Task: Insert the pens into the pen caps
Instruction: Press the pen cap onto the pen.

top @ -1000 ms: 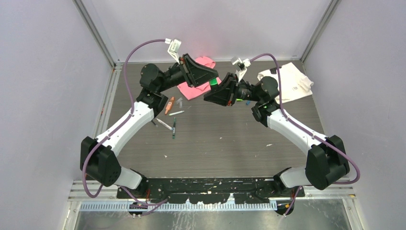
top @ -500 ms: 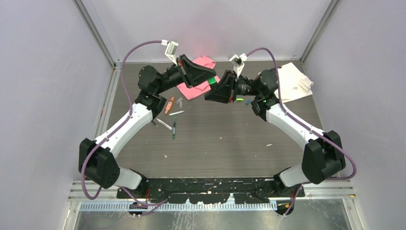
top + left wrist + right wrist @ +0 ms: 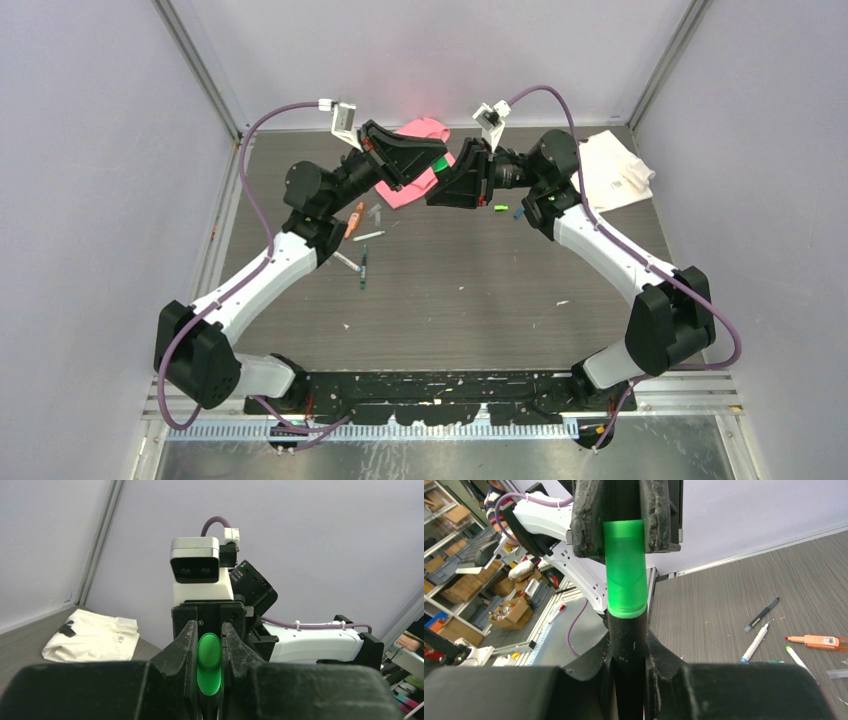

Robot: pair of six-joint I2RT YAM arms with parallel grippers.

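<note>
Near the pink cloth (image 3: 402, 194), loose pens (image 3: 363, 268) lie scattered.

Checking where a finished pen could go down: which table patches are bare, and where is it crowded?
Mostly bare: the middle and near part of the table, nearer than the loose caps and right of the pen cluster. Crowded: that cluster, the pink cloth and white cloth at the back.
</note>
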